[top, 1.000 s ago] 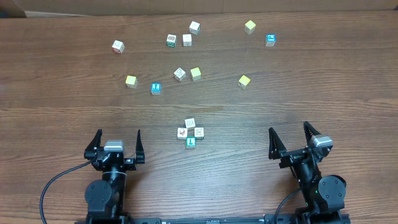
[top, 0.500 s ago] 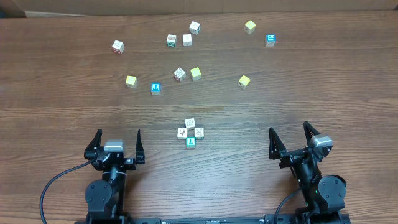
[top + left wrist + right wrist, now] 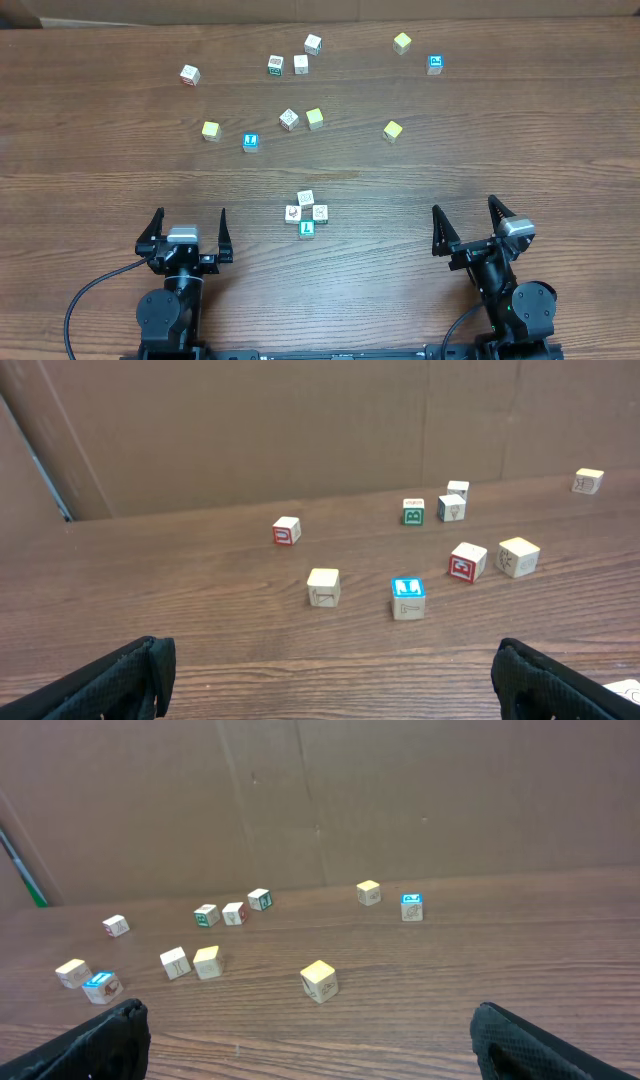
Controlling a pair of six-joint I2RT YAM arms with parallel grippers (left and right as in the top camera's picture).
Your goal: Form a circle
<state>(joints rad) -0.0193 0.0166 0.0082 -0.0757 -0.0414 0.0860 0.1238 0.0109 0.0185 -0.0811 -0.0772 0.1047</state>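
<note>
Nothing has shifted in the last second. Both arms sit parked at the near edge of the surface (image 3: 100,180), and every cube lies exactly where it lay. I judge this to be a pause, not a working stroke: either the job is finished or no fresh reach has begun.

The circle (image 3: 306,214) sits near the middle of the surface, between the two arms and a little farther out. It is a tight diamond of four small alphabet cubes, three whitish ones at the far, left and right places and a green-faced one nearest the robot. They look to be touching or nearly so. The loose cubes lie well apart from it toward the far side, among them yellow cubes (image 3: 315,118) and blue-faced cubes (image 3: 251,142).

The left end effector (image 3: 190,214) has its fingers spread fully, holding nothing and touching nothing. The right end effector (image 3: 464,206) is likewise spread wide and empty. Each wrist view shows only bare wood between the fingertips.
</note>
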